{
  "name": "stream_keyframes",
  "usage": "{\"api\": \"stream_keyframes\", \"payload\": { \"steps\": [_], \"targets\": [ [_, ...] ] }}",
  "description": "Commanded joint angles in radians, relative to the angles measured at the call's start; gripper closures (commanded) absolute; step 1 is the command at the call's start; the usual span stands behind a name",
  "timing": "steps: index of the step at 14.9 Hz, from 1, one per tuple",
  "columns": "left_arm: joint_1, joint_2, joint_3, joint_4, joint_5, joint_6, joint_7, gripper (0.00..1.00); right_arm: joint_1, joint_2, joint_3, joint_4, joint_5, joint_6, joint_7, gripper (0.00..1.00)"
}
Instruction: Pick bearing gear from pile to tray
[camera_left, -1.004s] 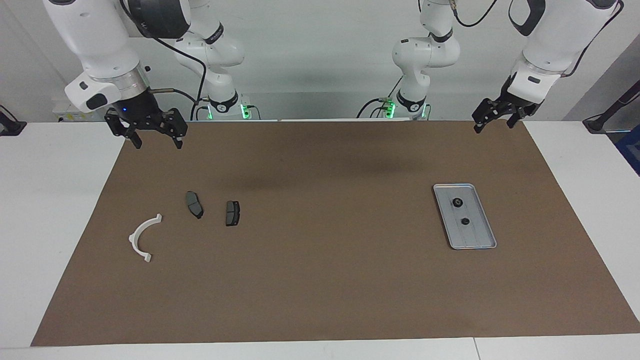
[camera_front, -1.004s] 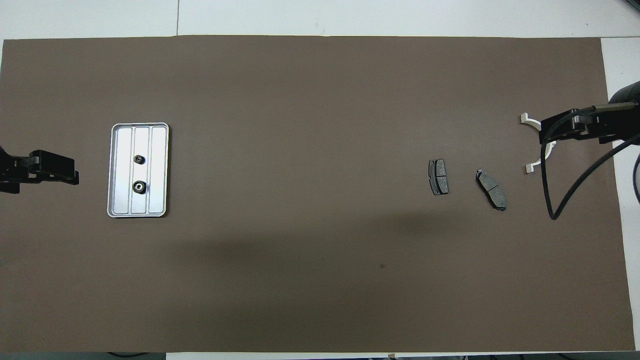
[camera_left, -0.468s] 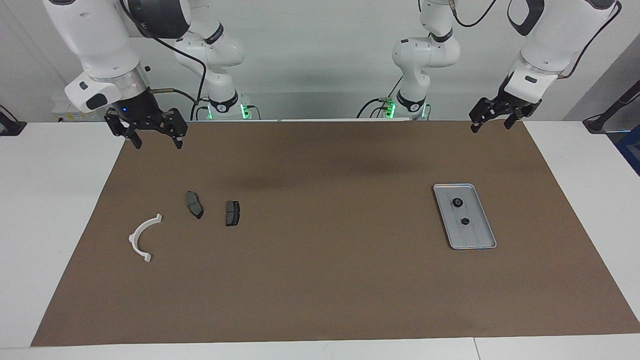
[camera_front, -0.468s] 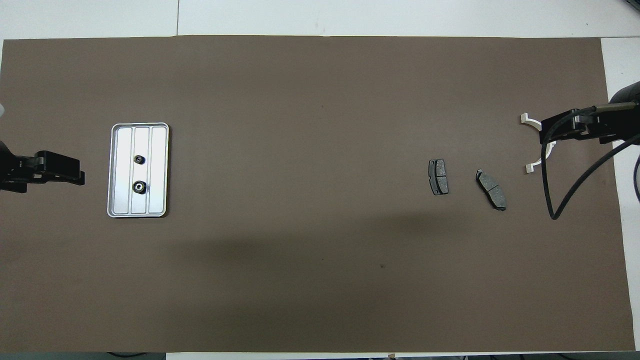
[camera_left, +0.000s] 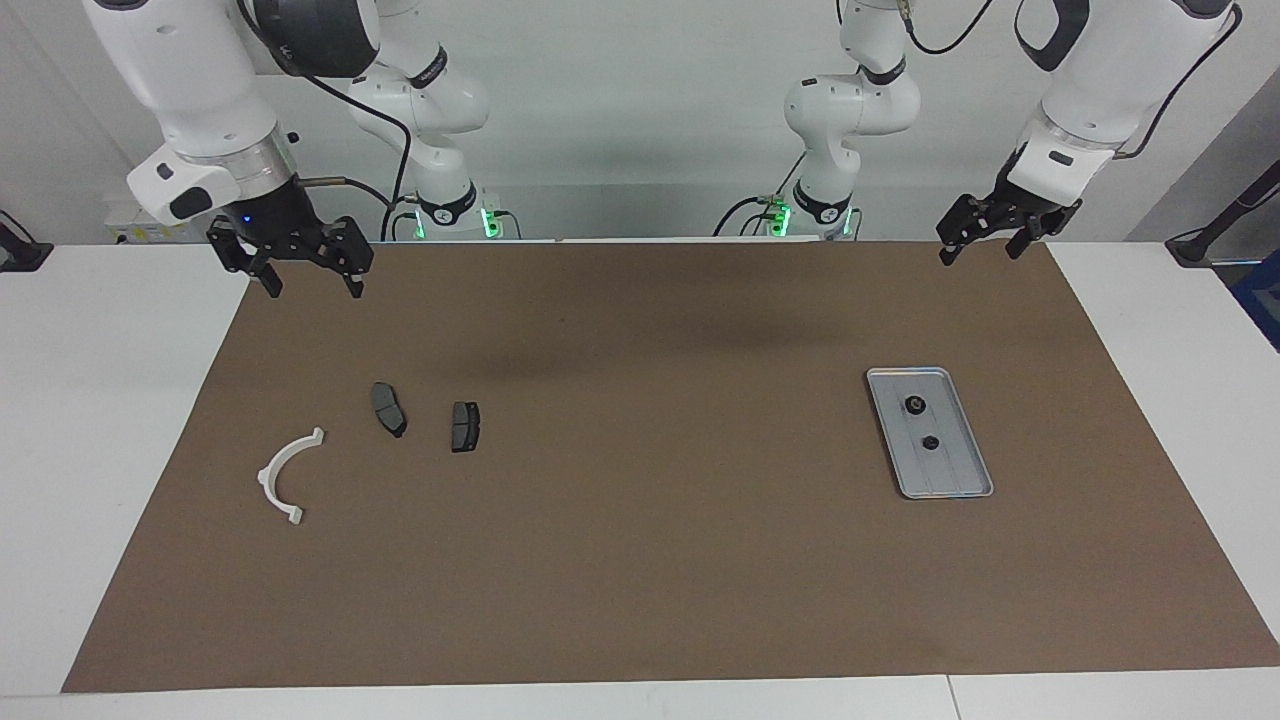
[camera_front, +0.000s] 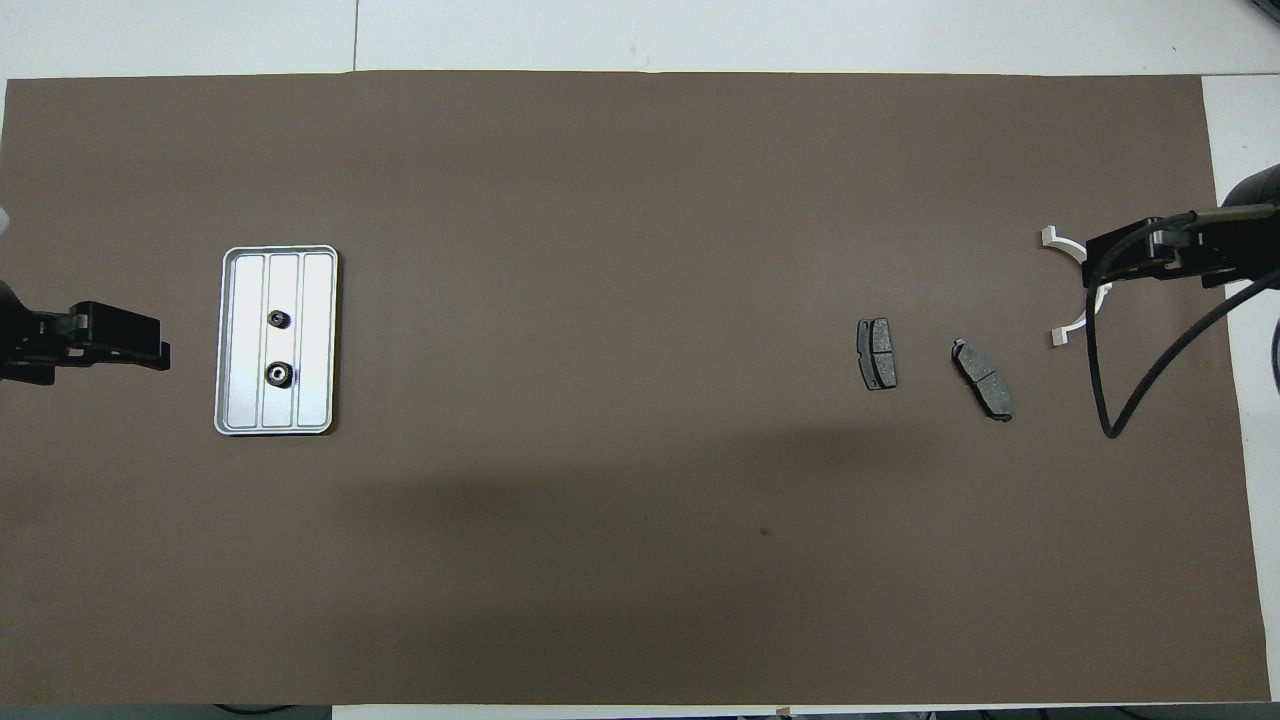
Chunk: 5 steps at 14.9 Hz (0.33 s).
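Both bearing gears (camera_left: 914, 405) sit in the tray (camera_left: 973, 478), so the left gripper (camera_left: 982, 238) and right gripper (camera_left: 308, 276) hang wide apart and empty over the mat's (camera_left: 640, 560) short sides.

Facing, overhead; both high, share mat (camera_left: 640, 560)

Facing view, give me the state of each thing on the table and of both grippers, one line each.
tray: flat on the mat, holding two black gears
two black gears: resting in the tray, apart
two brake pads: lying loose on the mat
white bracket: lying flat, untouched
left gripper: open, empty, raised
right gripper: open, empty, raised
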Motion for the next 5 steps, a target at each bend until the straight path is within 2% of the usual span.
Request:
{"api": "stream_keyframes", "payload": {
  "steps": [1,5],
  "targets": [
    [-0.009,-0.003,0.009,-0.006,-0.014,0.010,0.012,0.00,-0.008,-0.016,0.001,-0.018,0.004,0.001,-0.024,0.00],
    [-0.009,-0.003,0.011,-0.006,-0.014,0.010,0.012,0.00,-0.004,-0.016,0.002,-0.018,0.005,0.001,-0.022,0.00]
  ]
}}
